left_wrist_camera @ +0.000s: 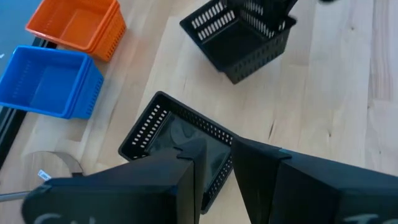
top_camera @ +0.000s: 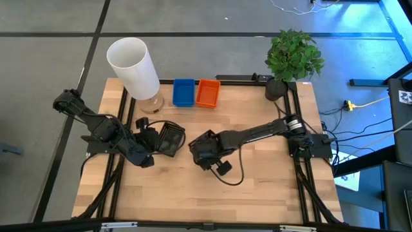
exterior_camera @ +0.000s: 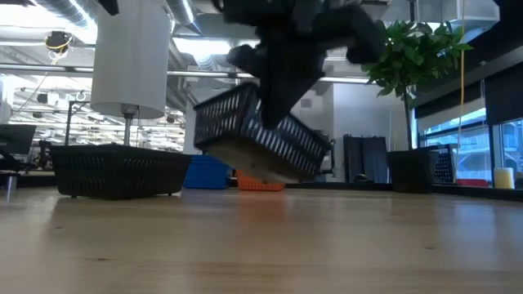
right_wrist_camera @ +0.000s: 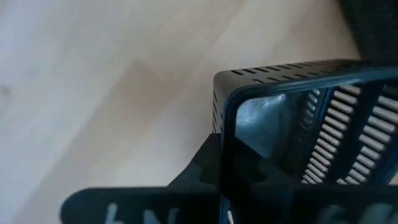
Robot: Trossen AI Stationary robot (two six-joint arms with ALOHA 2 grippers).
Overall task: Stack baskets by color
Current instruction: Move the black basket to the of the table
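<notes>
Gripping a black basket (top_camera: 205, 147) by its wall, the right hand (top_camera: 207, 154) sits clamped shut near the table (top_camera: 257, 187) centre, well clear of the white cylinder (top_camera: 133, 67); blue basket (top_camera: 183, 92) and orange basket (top_camera: 208, 93) wait just beside that cylinder. Low view: the carried basket hangs tilted, off the table. Left wrist view: the left hand (left_wrist_camera: 214, 171), part-open, hovers empty above a second black basket (left_wrist_camera: 171, 143), which rests on the table. Right wrist view: rim between fingers.
</notes>
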